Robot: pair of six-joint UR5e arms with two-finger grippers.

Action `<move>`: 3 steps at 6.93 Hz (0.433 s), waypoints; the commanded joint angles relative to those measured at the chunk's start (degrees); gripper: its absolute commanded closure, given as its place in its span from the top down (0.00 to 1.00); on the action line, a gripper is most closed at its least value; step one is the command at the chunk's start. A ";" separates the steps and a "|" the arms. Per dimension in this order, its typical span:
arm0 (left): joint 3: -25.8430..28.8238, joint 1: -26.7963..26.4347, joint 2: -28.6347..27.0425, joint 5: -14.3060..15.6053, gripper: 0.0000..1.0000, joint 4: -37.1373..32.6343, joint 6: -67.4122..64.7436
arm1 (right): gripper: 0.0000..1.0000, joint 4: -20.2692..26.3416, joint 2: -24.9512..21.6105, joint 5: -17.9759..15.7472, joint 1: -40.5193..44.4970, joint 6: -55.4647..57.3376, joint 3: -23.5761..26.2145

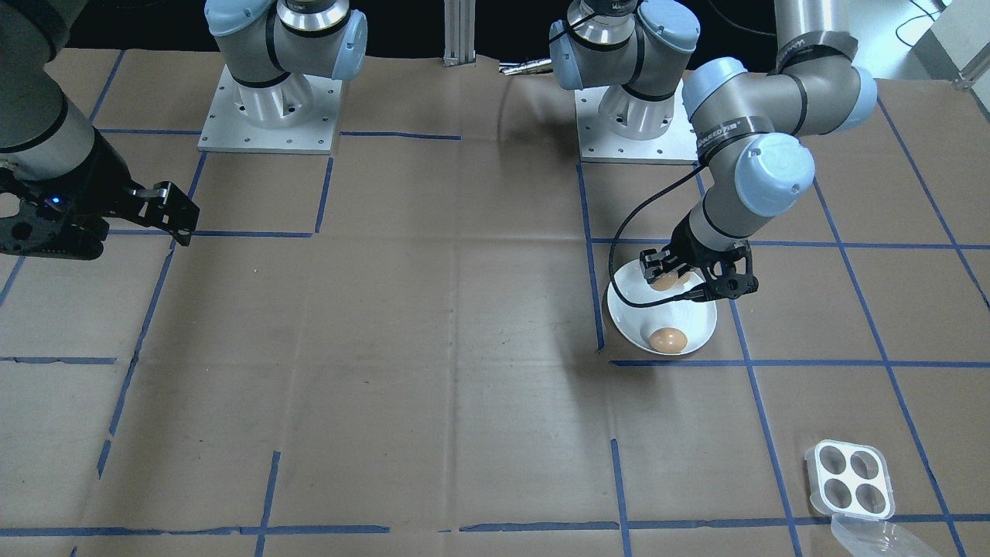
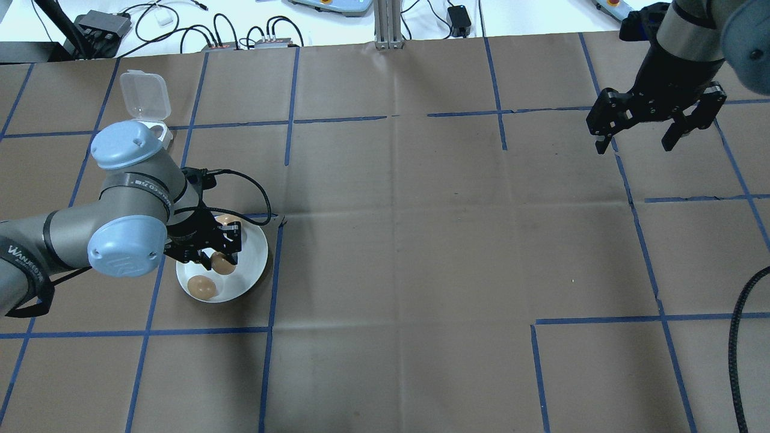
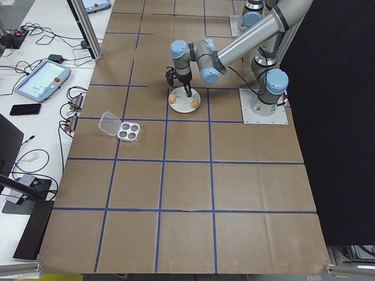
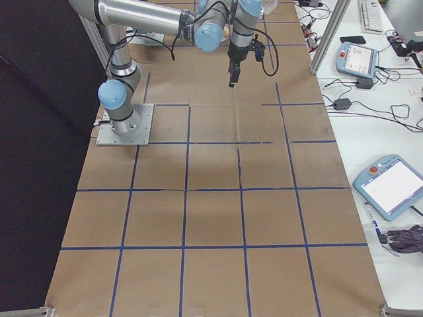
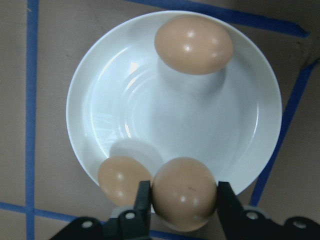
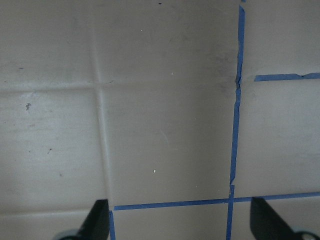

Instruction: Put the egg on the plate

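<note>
Brown paper sheeting point(image 3: 193, 193) covers the surface, marked into squares by blue tape lines point(image 3: 164, 161). In the exterior left view, a white bench point(image 3: 35, 88) at nine o'clock carries cables and a teach pendant point(image 3: 38, 82); a black curtain point(image 3: 340, 117) stands at three o'clock.

Things around the work table that have no part in the job

A clear plastic four-cup egg tray point(image 1: 849, 478) lies on the brown paper table cover point(image 2: 421, 240), its lid point(image 2: 144, 95) open and all cups empty; blue tape lines point(image 2: 269, 288) make a grid on the cover. Beside the table I see two teach pendants point(image 4: 388, 186), a dark phone point(image 3: 24, 109), cables point(image 2: 180, 24), and what seems a power adapter point(image 2: 459, 14).
</note>
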 commanded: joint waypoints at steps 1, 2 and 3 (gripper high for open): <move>-0.51 -1.21 -0.69 0.30 0.61 1.56 -0.07 | 1.00 0.00 0.00 0.00 0.00 0.00 0.00; -0.25 -1.30 0.88 0.47 0.99 1.56 0.28 | 1.00 0.00 0.00 0.00 0.00 0.00 0.00; 0.37 -1.30 2.20 0.73 1.00 1.64 0.46 | 1.00 0.00 0.00 0.00 0.00 0.00 0.00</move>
